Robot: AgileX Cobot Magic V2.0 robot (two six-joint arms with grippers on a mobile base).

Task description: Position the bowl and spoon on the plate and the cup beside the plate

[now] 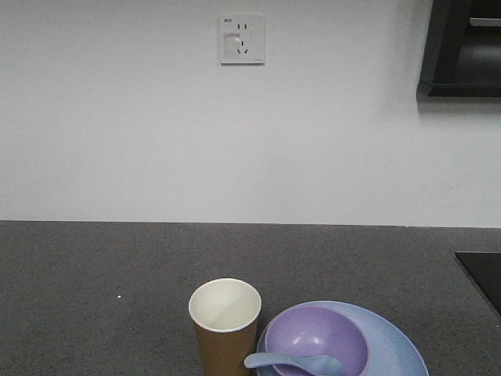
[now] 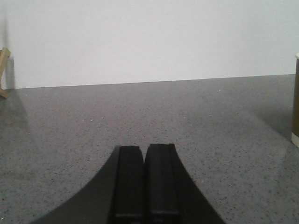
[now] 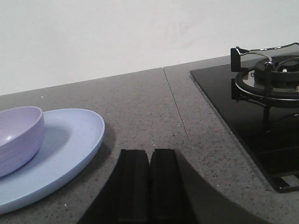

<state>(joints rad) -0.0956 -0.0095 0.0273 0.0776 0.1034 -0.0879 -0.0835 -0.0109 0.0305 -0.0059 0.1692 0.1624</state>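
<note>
Four task things sit together at the near edge of your dark grey speckled worktop (image 1: 117, 266) in the front view; the round pale blue shallow plate (image 1: 395, 341) lies flat, and the small round lavender-purple plastic bowl (image 1: 317, 337) stands on it, upright, toward its left side; the short pale bluish-white plastic soup spoon (image 1: 293, 363) rests across the bowl's near rim, its handle pointing left past the bowl and its scoop inside; the brown paper cup with white inside (image 1: 225, 325) stands upright on the worktop just beside the plate's left edge, whether it touches you cannot tell. Your left end effector (image 2: 144, 182) hovers low over bare worktop with its two black fingers pressed together, holding nothing, the cup showing at the right edge of its view; your right end effector (image 3: 149, 186) is likewise closed and empty, just right of the plate, with the black gas hob (image 3: 261, 93) farther right; a white wall socket (image 1: 242, 39) hangs on the wall behind.
</note>
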